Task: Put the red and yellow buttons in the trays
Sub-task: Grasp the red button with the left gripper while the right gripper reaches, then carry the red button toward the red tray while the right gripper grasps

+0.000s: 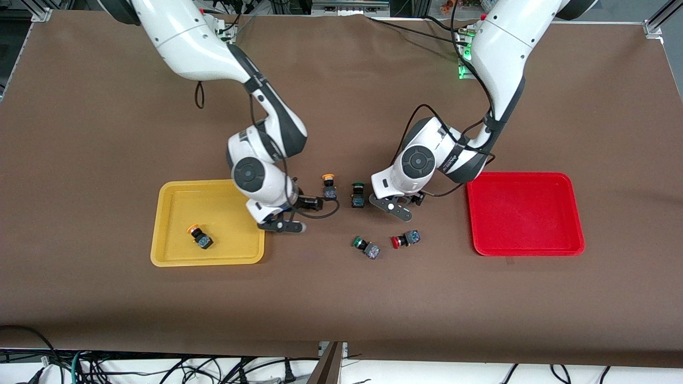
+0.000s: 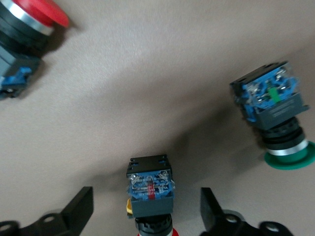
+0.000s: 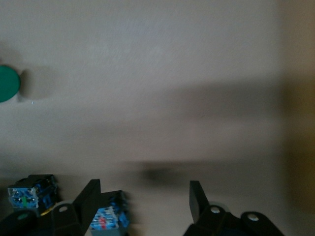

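Nearest you, a yellow button already lies in the yellow tray, well inside its near edge. Mid-table, a red button lies on its side beside a green one. Your left gripper hangs wide open over that red button, probably lining up a grab. The right gripper is open and empty at the yellow tray's edge. Another yellow button waits farther off; the red tray holds nothing.

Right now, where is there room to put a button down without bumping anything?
The red tray holds nothing at all. The yellow tray has one yellow button near its front edge; the rest of its floor is bare. It is crowded between the trays: five buttons lie there, with the open left gripper and open right gripper low among them.
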Action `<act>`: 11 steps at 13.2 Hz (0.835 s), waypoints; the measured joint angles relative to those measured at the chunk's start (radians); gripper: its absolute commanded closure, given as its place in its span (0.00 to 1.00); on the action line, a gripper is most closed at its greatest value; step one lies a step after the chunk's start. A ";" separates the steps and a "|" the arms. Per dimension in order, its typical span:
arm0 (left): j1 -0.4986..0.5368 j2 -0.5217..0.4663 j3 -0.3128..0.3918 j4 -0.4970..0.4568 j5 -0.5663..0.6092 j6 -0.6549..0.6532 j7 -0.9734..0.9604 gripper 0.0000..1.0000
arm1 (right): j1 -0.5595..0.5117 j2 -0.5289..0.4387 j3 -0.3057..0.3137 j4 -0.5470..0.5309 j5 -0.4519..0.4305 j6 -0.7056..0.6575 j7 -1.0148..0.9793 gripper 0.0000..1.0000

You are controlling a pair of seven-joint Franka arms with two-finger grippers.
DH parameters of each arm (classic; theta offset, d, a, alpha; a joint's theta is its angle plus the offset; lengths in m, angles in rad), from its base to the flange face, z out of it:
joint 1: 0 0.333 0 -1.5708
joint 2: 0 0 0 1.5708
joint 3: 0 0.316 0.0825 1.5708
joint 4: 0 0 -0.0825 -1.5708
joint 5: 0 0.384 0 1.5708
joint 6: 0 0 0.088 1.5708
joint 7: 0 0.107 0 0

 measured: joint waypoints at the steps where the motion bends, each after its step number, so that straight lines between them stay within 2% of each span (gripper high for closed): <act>1: 0.000 0.011 0.001 0.000 0.000 0.003 0.000 0.84 | 0.020 0.014 0.000 0.000 0.016 0.026 0.032 0.19; 3: 0.000 0.023 0.002 0.000 0.000 0.011 0.000 0.92 | 0.052 0.029 0.000 0.000 0.031 0.047 0.070 0.19; 4: 0.001 0.023 0.003 0.003 0.005 0.012 0.000 1.00 | 0.063 0.030 0.000 0.000 0.035 0.048 0.085 0.19; 6: 0.000 0.022 0.003 0.007 0.009 0.010 0.000 1.00 | 0.088 0.031 0.001 -0.003 0.037 0.048 0.119 0.20; 7: 0.000 0.022 0.003 0.007 0.009 0.010 0.000 1.00 | 0.103 0.032 0.001 -0.014 0.037 0.050 0.128 0.27; 8: 0.000 0.021 0.003 0.008 0.009 0.005 0.000 1.00 | 0.117 0.033 0.001 -0.033 0.037 0.059 0.135 0.45; 10: 0.002 0.006 0.005 0.025 0.013 -0.085 0.008 1.00 | 0.129 0.033 0.001 -0.060 0.038 0.083 0.136 0.97; 11: 0.005 -0.011 0.008 0.034 0.016 -0.143 0.023 1.00 | 0.131 0.029 0.002 -0.060 0.038 0.087 0.136 1.00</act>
